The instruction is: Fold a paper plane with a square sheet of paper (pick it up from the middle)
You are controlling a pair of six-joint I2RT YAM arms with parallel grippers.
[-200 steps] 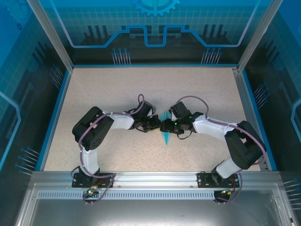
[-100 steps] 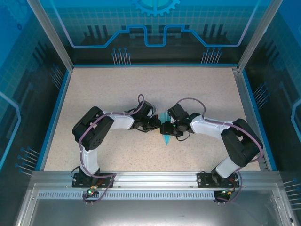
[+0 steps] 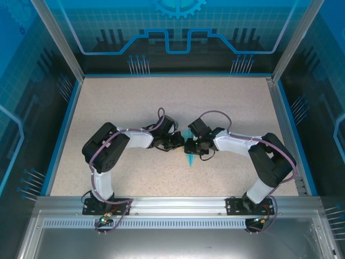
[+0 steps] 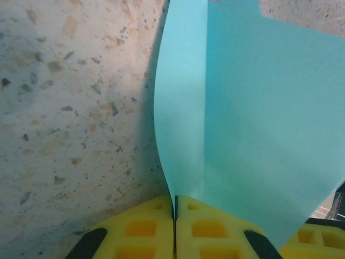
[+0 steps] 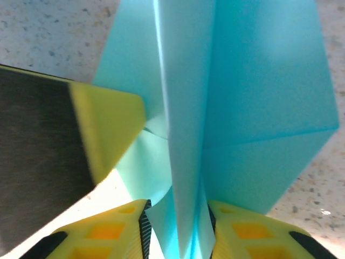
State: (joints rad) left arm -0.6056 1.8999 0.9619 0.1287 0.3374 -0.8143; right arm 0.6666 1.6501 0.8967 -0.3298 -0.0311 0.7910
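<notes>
My left gripper point(image 4: 174, 211) pinches the folded light-cyan paper plane point(image 4: 253, 118) tight. My right gripper point(image 5: 178, 218) is closing around its centre fold.

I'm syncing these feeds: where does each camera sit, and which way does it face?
Top external: above and behind the bases, looking down at the table; both arms, left gripper and right gripper meeting at the folded cyan paper.
Left wrist: on that wrist, looks along its shut yellow fingers at the paper.
Right wrist: on that wrist, looks past its yellow fingers flanking the paper's ridge.
Shared: paper and table, in all three.
</notes>
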